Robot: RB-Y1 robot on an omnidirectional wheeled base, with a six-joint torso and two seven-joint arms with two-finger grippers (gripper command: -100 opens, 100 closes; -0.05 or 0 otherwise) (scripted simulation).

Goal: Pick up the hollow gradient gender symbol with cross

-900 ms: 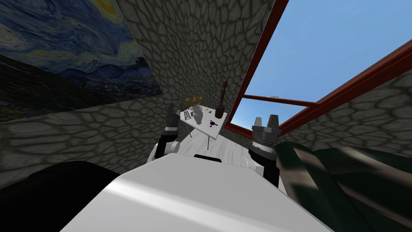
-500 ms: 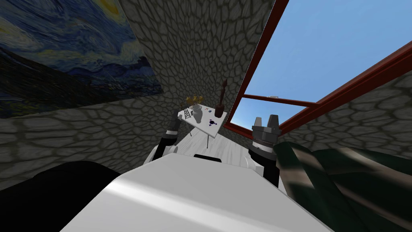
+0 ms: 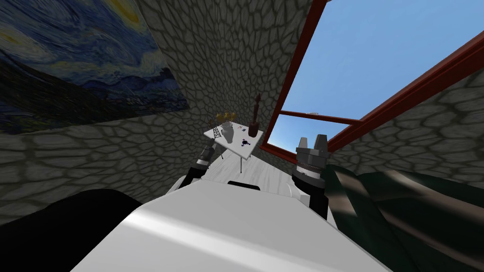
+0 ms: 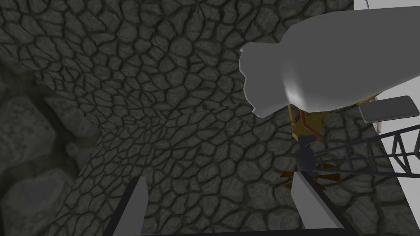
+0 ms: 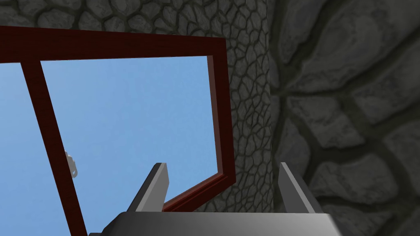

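The gender symbol [image 3: 244, 142] is a small dark purple shape lying flat on the white table [image 3: 250, 150], near its front edge, to the right of a grey vase [image 3: 227, 133]. My left arm [image 3: 203, 159] reaches toward the table's near left corner. In the left wrist view, my left gripper [image 4: 223, 198] stands open, with nothing between its fingers. Just past it are the vase [image 4: 328, 61] and a dark lattice tower [image 4: 369, 157]. My right gripper [image 3: 312, 140] is raised at the right, away from the table, and is open [image 5: 223, 180].
On the table also stand a yellow object behind the vase, a small lattice tower [image 3: 216, 132] and a dark brown bottle-like figure [image 3: 254, 126]. A grey flat card [image 4: 387, 108] lies by the tower. Stone walls close in behind and to the left; a red-framed window [image 3: 283, 113] is on the right.
My left arm has dropped lower and reached forward to the table's left corner. The whole head view has shifted slightly, so the table now sits a little higher and further left. The right arm is still.
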